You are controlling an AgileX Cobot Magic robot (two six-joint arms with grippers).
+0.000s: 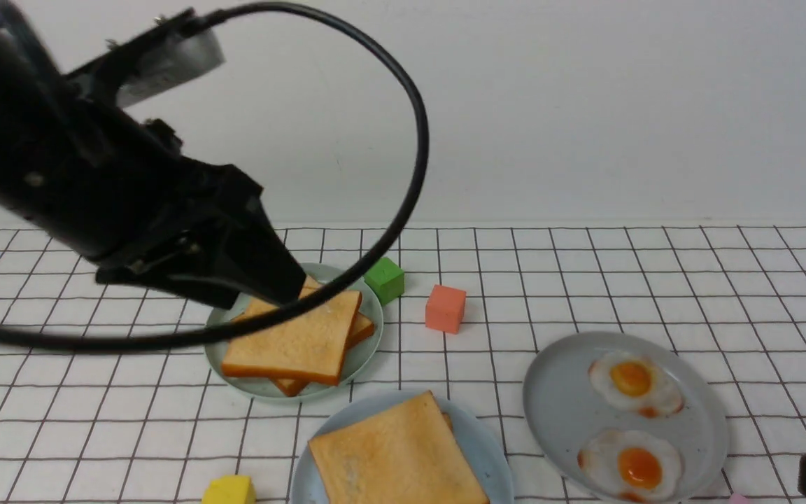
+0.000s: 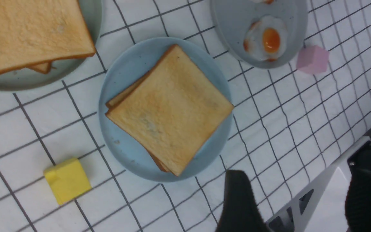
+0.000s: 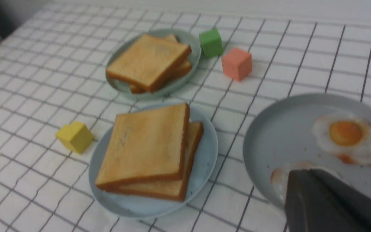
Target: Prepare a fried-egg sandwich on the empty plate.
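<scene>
"Toast first: where is it lying?"

"Two golden-brown slices point(image 2: 172, 109) are sitting stacked on the pale blue plate point(image 2: 118, 146). Any egg between them is hiding from view."

"Which way from the pincers?"

"From the left gripper point(image 1: 284, 290), the stack is lying nearer the robot and to the right. From the right gripper point(image 3: 304, 172), it is lying to the left. Which is nearer, I cannot tell."

"And their jaws?"

"The right pair is pressing together, with nothing showing in its grip. The left pair is standing open, with nothing in its grip."

"Does the stack have a long axis?"

"No, the slices are looking square. The top one is sitting askew, one corner reaching the plate's rim."

"What is surrounding it?"

"A white, black-gridded bench point(image 1: 445, 364). The pale green plate point(image 3: 193, 69) is standing beyond the blue one's far-left edge, and the grey plate point(image 3: 269, 122), bearing loose eggs point(image 1: 632, 379), to its right. A yellow block point(image 3: 75, 137) is resting by its left side."

"What is the coming move needing?"

"The sandwich is seeming assembled, so probably just clearance: both grippers are already hanging well above that skewed slice."
</scene>
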